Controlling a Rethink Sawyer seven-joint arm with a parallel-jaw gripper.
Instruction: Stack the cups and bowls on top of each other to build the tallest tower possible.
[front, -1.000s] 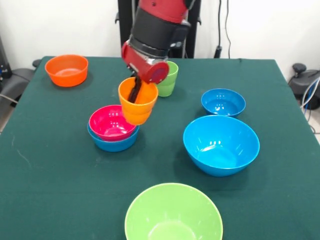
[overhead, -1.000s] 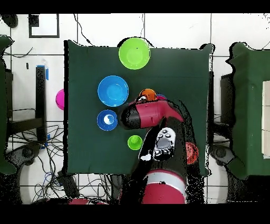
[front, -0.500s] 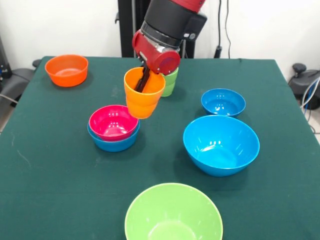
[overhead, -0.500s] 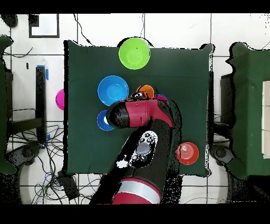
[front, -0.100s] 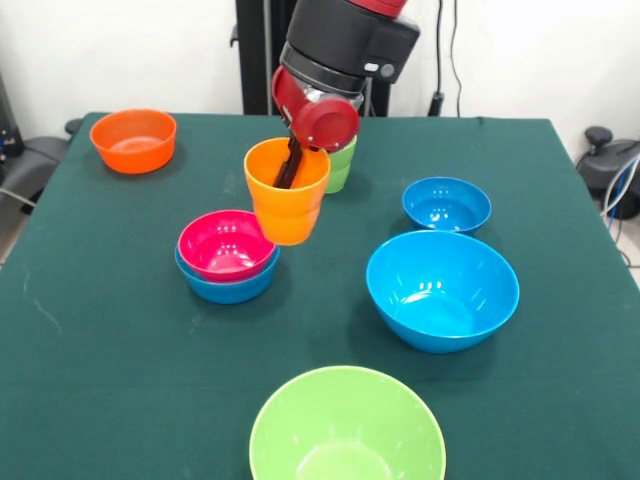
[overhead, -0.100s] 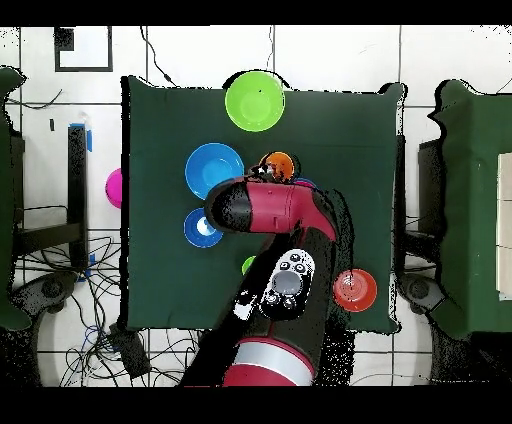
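Note:
My gripper (front, -0.100s: 290, 172) is shut on the rim of the orange-yellow cup (front, -0.100s: 287, 207), one finger inside it. The cup hangs tilted above the table, just right of a tower of the pink-red bowl (front, -0.100s: 224, 245) nested in a small blue bowl (front, -0.100s: 228, 287). The light green cup (front, -0.100s: 341, 166) stands upright behind the held cup. In the overhead view the orange-yellow cup (overhead, -0.100s: 277, 163) peeks out past the arm's wrist, which hides the gripper.
An orange bowl (front, -0.100s: 133, 140) sits far left, a small blue bowl (front, -0.100s: 446, 205) on the right, the large blue bowl (front, -0.100s: 442, 290) nearer, and the large lime green bowl (front, -0.100s: 346, 428) at the front edge. A magenta round thing (overhead, -0.100s: 114, 187) shows beside the table's left edge.
The held orange-yellow cup has shifted right and slightly up, away from the pink-red bowl. The arm's wrist has swung with it.

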